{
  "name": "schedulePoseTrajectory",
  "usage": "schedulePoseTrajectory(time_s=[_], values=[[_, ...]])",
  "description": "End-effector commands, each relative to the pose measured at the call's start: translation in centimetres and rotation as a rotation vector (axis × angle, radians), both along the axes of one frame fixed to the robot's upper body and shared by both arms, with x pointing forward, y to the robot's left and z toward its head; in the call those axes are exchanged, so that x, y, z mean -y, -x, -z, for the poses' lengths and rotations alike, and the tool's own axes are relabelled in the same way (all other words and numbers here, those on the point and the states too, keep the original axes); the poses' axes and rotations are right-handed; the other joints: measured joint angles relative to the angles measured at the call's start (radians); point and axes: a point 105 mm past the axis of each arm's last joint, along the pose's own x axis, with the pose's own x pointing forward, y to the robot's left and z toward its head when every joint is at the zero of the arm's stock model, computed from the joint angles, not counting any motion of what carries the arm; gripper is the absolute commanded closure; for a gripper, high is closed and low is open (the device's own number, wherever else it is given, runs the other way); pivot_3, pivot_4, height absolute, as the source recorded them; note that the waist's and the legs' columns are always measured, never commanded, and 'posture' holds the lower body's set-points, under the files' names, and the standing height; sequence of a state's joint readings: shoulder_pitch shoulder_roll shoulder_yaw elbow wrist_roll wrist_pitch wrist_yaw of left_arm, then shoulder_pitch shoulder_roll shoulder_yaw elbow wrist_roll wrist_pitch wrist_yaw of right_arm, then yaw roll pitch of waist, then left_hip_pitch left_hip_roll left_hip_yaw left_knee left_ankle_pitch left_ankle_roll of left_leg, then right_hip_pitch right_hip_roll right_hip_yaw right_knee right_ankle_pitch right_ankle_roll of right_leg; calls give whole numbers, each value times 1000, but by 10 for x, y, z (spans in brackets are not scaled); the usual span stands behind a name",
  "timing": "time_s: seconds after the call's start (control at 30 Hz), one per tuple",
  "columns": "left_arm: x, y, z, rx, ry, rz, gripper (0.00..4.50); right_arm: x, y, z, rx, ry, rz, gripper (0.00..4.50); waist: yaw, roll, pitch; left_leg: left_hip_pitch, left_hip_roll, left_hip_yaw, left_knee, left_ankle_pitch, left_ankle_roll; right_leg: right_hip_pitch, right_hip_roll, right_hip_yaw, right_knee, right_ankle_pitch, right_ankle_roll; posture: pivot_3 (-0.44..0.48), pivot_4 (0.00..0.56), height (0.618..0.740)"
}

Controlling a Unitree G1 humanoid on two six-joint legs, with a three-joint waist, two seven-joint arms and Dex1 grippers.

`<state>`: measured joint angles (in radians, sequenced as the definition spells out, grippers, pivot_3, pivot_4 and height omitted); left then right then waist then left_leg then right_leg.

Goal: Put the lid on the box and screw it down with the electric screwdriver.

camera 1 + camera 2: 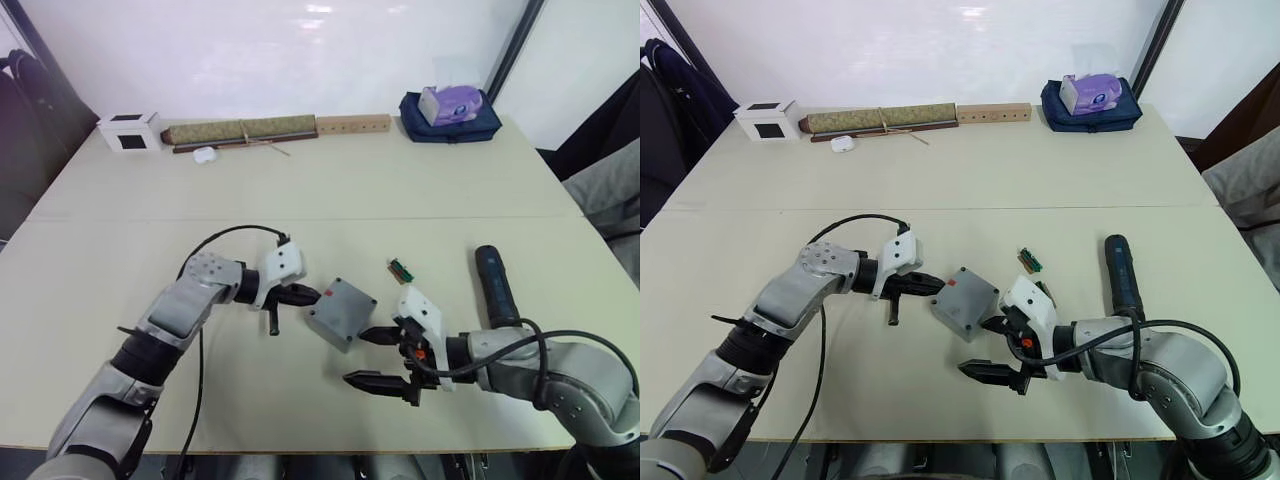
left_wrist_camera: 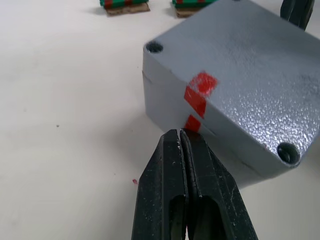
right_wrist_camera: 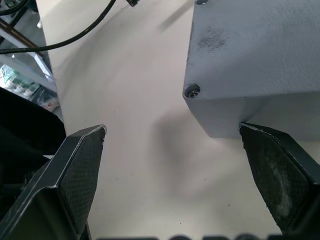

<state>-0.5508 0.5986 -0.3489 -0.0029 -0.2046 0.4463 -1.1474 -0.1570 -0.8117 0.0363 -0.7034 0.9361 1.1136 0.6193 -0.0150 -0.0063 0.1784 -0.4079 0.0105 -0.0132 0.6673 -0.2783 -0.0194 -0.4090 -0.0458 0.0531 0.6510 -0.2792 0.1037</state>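
The grey box (image 1: 341,312) sits in the middle of the table with the lid (image 2: 240,75) lying flat on top of it. A screw head shows in one lid corner (image 3: 192,91), and two other corner holes look empty. My left gripper (image 1: 312,295) is shut, its tip against the box's left wall at a red mark (image 2: 192,122). My right gripper (image 1: 368,358) is open at the box's near right corner, with one fingertip (image 3: 250,132) touching the wall. The electric screwdriver (image 1: 496,285) lies on the table to the right, beyond my right arm.
Small green parts (image 1: 401,269) lie between the box and the screwdriver. Along the far edge stand a white cube (image 1: 130,131), a rolled mat (image 1: 240,131), a wooden block (image 1: 352,124) and a tissue pack on a blue bag (image 1: 450,110). A small white item (image 1: 204,154) lies near the mat.
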Motion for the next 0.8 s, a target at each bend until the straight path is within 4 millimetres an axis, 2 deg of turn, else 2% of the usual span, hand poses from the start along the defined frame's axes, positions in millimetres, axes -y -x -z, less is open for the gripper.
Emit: schedulePoseTrajectory(time_s=[0.03,0.13,0.23,0.43,0.57,0.8], values=[[-17,14,1,-45,-4,-2,4500,16,-11,-29,136,1,5,78,-2,0,0,0,1,0,0,0,0,0,0,0,0,0,0,0,150,740],[-20,30,9,-90,-15,19,4500,25,-26,-28,189,48,39,78,2,0,0,1,2,0,0,0,0,0,0,0,0,0,0,0,150,740],[-17,37,10,-103,-9,20,4500,30,-34,-22,212,98,32,78,5,0,0,0,2,0,0,0,0,1,-1,0,0,0,0,0,150,740],[-1,43,9,-102,24,27,4500,23,-43,-6,221,121,-32,78,2,0,0,0,1,0,0,0,0,1,-1,0,0,0,0,0,150,740],[8,38,6,-78,49,10,4500,9,-43,-1,219,89,-93,78,1,0,0,1,1,0,0,0,0,1,1,0,0,0,0,0,150,740],[6,19,-2,-30,69,-42,4500,-2,-22,5,137,63,-165,78,5,0,0,1,1,0,0,0,0,1,0,0,1,0,0,0,150,740]])
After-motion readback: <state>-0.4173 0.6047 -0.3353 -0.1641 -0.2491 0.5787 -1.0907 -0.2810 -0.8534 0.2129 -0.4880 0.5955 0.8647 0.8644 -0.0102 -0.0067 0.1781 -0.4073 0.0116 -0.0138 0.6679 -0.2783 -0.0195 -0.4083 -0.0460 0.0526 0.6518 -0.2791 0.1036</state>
